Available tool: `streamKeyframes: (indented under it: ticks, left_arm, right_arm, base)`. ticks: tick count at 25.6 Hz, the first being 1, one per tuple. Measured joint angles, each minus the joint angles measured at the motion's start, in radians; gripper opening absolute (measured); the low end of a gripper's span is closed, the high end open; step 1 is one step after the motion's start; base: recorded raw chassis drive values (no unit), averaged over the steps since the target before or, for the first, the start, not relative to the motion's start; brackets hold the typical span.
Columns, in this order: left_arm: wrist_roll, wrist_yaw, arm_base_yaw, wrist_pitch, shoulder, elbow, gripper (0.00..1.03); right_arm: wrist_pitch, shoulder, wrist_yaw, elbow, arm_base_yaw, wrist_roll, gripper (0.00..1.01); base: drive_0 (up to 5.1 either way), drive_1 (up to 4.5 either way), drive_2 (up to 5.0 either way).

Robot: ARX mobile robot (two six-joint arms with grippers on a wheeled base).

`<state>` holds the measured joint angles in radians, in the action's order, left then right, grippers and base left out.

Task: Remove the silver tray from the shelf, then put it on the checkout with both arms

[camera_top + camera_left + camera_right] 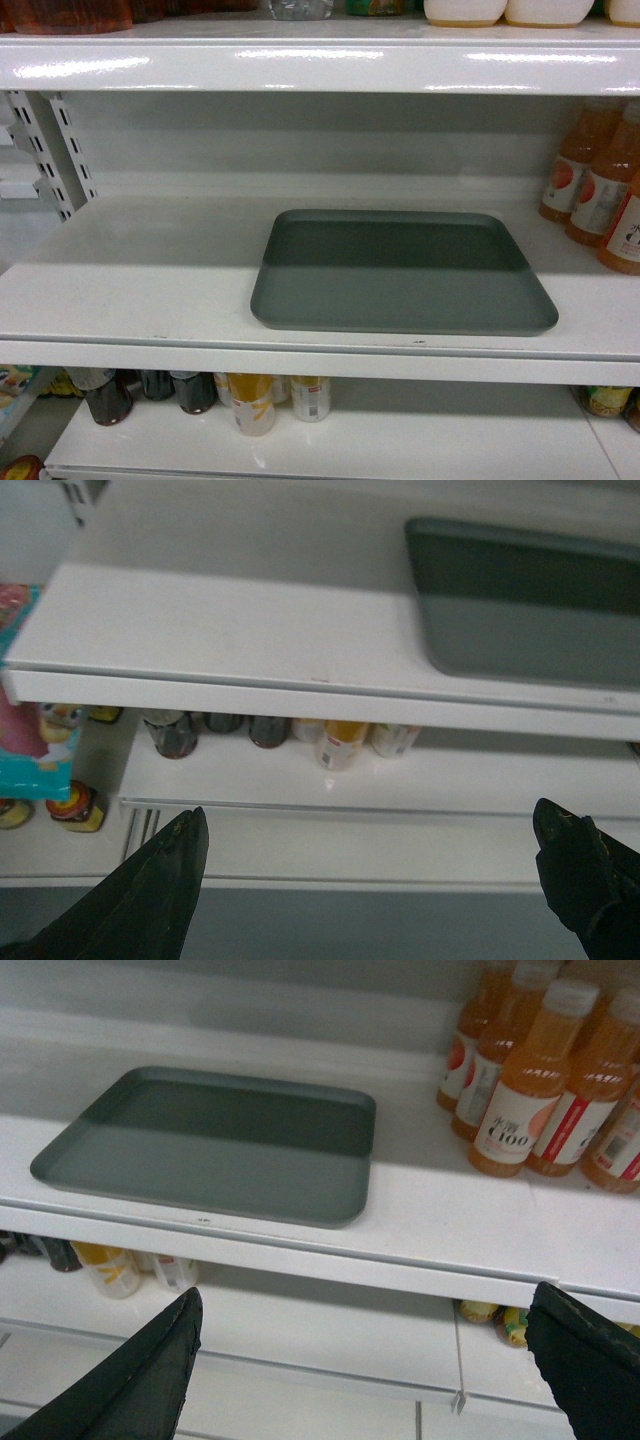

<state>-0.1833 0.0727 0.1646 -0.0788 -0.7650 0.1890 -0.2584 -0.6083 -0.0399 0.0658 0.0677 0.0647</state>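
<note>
Silver tray (400, 275), a flat matte grey-green rectangle with rounded corners and a low rim, lies centre-right in the head view on the glossy white metal shelf (140, 290), near its front lip. Orange juice bottles (545, 1080) stand at the right of the frame, apart from the tray. Left gripper (385, 880) and right gripper (375, 1365) hang below the shelf, fingers spread wide, holding nothing. Uneven lifting could tilt the tray; a wide right reach might knock bottles.
</note>
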Motion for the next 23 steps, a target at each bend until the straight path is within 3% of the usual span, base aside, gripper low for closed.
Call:
streamKeyframes:
  ticks: [3,8,15,17,19,20,23]
  left_arm:
    - [0.016,-0.066,0.011,-0.147,-0.251,0.039,0.98]
    - [0.031,-0.103,0.014,-0.332,-0.629,0.147,0.98]
    - [0.034,-0.095,0.054,-0.432,-0.967,0.305,0.98]
    - [0.041,-0.084,0.089,-0.423,-1.237,0.565,0.98]
    - [0.056,-0.073,0.101,-0.362,-1.356,0.756,0.98]
    - [0.056,-0.026,0.114,-0.282,-1.4,0.867,0.98]
    - [0.056,-0.012,0.118,-0.251,-1.416,0.907,0.98]
  right_arm:
    - [-0.156,-0.238,0.015,0.025,0.026,-0.021,0.98]
    - [-0.355,-0.621,0.035,0.119,0.043,-0.04,0.98]
    - [-0.43,-0.955,0.035,0.266,0.019,-0.048,0.98]
    - [-0.42,-1.256,0.061,0.529,-0.016,-0.051,0.98]
    - [-0.346,-1.426,0.074,0.755,-0.03,-0.072,0.98]
    - [-0.298,-1.495,0.083,0.873,-0.036,-0.073,0.98]
    - [-0.277,-1.519,0.092,0.914,-0.035,-0.072,0.98]
  base:
    - [0.0,0.0,0.0]
    - [0.0,0.0,0.0]
    - [0.0,0.0,0.0]
    - [0.0,0.0,0.0]
    - [0.0,0.0,0.0]
    - [0.0,0.0,0.0]
    - [0.0,0.0,0.0]
